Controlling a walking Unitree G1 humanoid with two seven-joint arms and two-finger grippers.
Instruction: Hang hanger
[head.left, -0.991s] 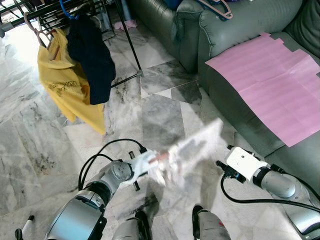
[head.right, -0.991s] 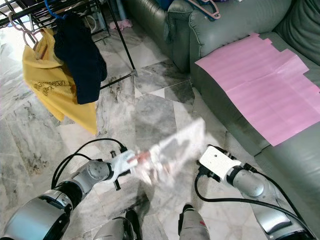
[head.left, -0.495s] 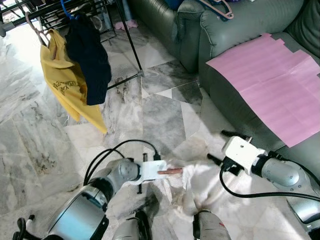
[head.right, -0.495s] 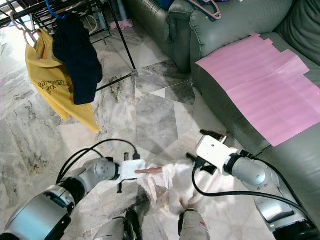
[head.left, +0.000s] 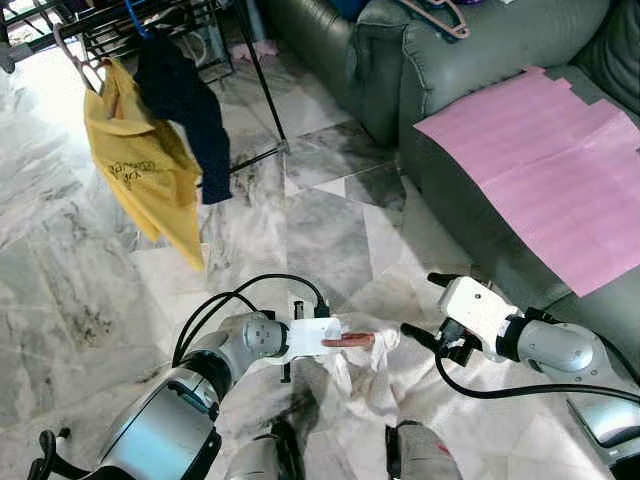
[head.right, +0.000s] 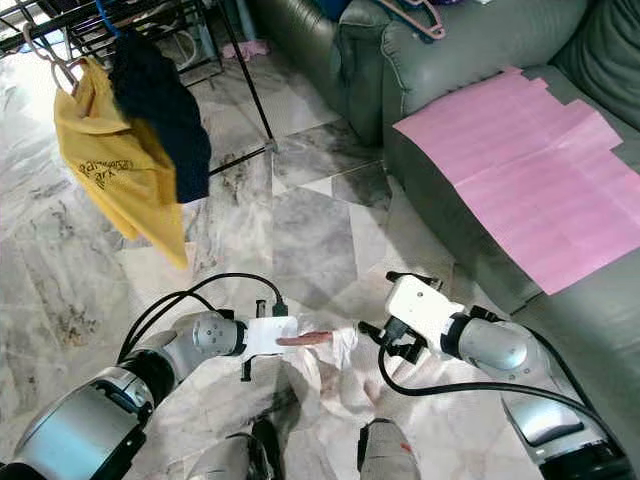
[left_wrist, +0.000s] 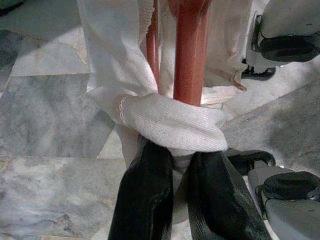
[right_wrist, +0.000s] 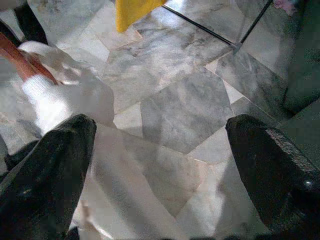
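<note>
We hold the red hanger (head.left: 347, 341) low over the marble floor (head.left: 320, 230), a white garment (head.left: 400, 375) draped on it, and our left claw (left_wrist: 172, 165) is pressed together on one end of the hanger through a fold of that cloth. The hanger's long axis runs from the left claw toward three o'clock, where our right claw (right_wrist: 160, 165) waits just beside the garment with its fingers spread wide, gripping nothing. The drying rack (head.left: 150, 20), already carrying a yellow shirt (head.left: 140, 175) and a dark garment (head.left: 185, 100), stands well apart toward eleven o'clock, so we judge the left arm the nearer one for carrying the hanger up to its rail.
</note>
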